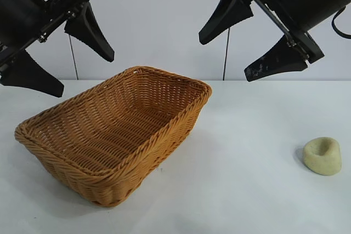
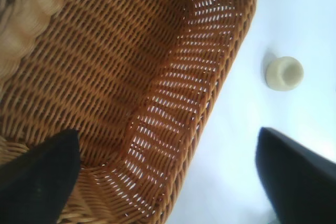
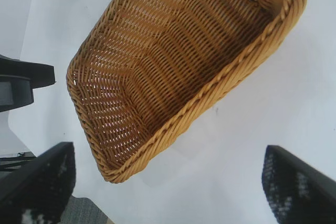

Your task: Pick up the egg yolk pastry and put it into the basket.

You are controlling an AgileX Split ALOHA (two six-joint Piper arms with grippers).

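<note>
There is no text, label, brand, number or sign to read in these views; the basket [image 1: 118, 135], the egg yolk pastry [image 1: 323, 156] and the table [image 1: 247, 190] carry no writing.

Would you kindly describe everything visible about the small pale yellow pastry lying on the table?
The small round pale yellow-cream egg yolk pastry is a matte, puck-like piece with a shallow dent in its upward face and slightly rough sides. It rests flat on the white table, alone, well apart from the large orange-brown woven wicker basket, on the right arm's side. Nothing touches it except the table; the open right gripper hangs above, clear of it. The left wrist view also shows it beyond the basket's rim.
</note>
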